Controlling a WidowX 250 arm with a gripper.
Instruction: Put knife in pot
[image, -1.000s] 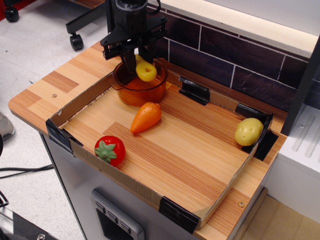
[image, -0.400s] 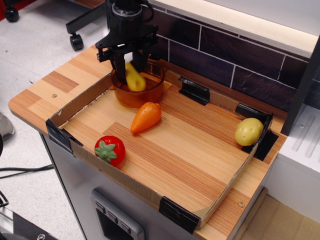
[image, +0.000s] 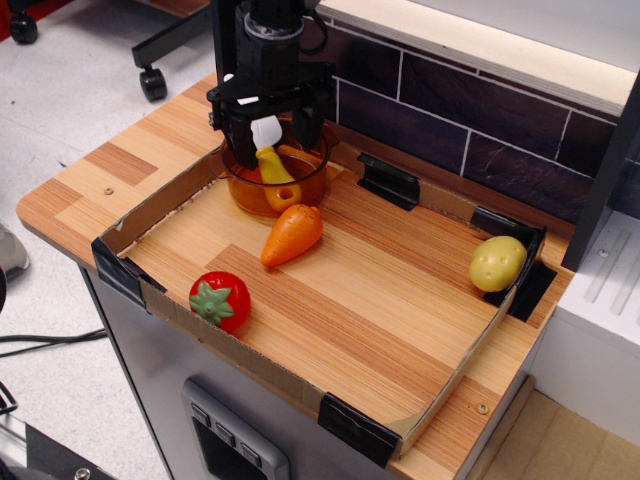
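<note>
The knife (image: 272, 162) stands slanted inside the pot (image: 277, 176), its white blade up near the rim at the back and its yellow handle, hole showing, angled down toward the front wall. The pot is see-through amber and sits in the far left corner of a shallow cardboard tray (image: 452, 375) laid on the wooden counter (image: 120, 160). Right above the pot hangs the gripper (image: 268, 120), black, with its fingers spread on either side of the blade; there looks to be a gap between them and the knife, though from here the blade tip sits so close to the fingers that I cannot be sure they are clear of it. Just in front of the pot, nearly touching its wall, an orange carrot (image: 291, 235) lies on its side. Nearer the front left edge of the tray sits a red strawberry (image: 219, 301) with a green top. Well apart, in the far right corner, rests a yellow potato (image: 497, 263). Dark tiles (image: 420, 120) run behind the counter.
</note>
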